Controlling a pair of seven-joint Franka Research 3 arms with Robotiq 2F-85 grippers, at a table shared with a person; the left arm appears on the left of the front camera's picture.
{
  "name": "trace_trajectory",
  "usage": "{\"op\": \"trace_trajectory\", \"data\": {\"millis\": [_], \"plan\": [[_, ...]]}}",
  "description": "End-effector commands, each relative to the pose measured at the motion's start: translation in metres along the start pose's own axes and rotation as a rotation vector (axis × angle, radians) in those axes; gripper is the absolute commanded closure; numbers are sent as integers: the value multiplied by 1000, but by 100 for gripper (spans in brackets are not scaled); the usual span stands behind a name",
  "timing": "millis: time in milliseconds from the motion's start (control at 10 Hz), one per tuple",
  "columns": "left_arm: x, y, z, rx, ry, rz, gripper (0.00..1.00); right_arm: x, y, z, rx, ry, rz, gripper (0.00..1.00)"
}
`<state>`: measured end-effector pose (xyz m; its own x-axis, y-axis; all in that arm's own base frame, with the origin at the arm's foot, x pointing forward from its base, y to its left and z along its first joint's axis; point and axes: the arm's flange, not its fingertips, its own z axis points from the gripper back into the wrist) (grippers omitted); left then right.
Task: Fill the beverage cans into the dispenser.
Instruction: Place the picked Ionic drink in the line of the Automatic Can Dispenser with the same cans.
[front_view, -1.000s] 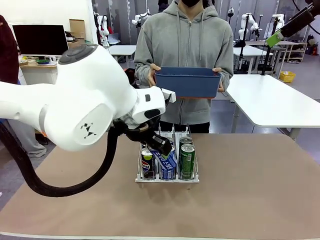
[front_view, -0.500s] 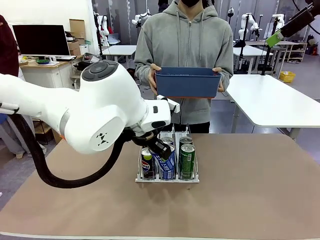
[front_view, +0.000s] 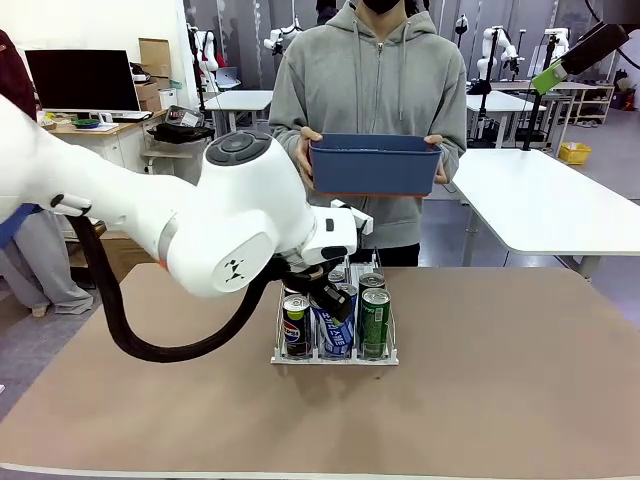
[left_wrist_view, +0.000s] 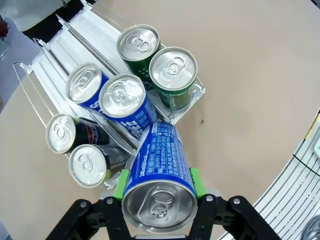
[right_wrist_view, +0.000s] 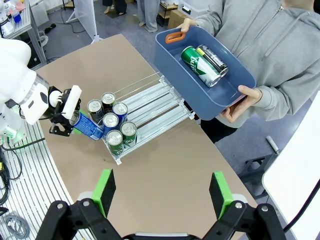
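Note:
My left gripper is shut on a blue beverage can, its green pads on either side. The can is tilted, with its base over the front of the dispenser's middle lane. In the white wire dispenser stand two black cans, two blue cans and two green cans, one pair to each lane. From the front the held can leans between a black can and a green can. My right gripper hangs open high above the table.
The person at the far side holds a blue bin in both hands. In the bin lie a green can and a black can. Bare brown tabletop surrounds the dispenser.
The left arm's elbow has swung to the right. The held blue can has stayed over the dispenser's front and shifted slightly right. The right gripper and the person's bin have not moved.

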<state>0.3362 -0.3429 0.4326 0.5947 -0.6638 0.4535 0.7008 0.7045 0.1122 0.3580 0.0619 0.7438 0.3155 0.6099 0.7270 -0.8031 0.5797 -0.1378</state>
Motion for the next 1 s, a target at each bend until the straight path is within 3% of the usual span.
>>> {"op": "trace_trajectory", "data": {"millis": [0,500,900], "plan": [[20,10,-11,62,-12,38,43,0,0,0,-5,6,3,0],[38,35,-33,114,14,82,43,0,0,0,-5,6,3,0],[53,33,-51,81,46,90,43,0,0,0,-5,6,3,0]]}}
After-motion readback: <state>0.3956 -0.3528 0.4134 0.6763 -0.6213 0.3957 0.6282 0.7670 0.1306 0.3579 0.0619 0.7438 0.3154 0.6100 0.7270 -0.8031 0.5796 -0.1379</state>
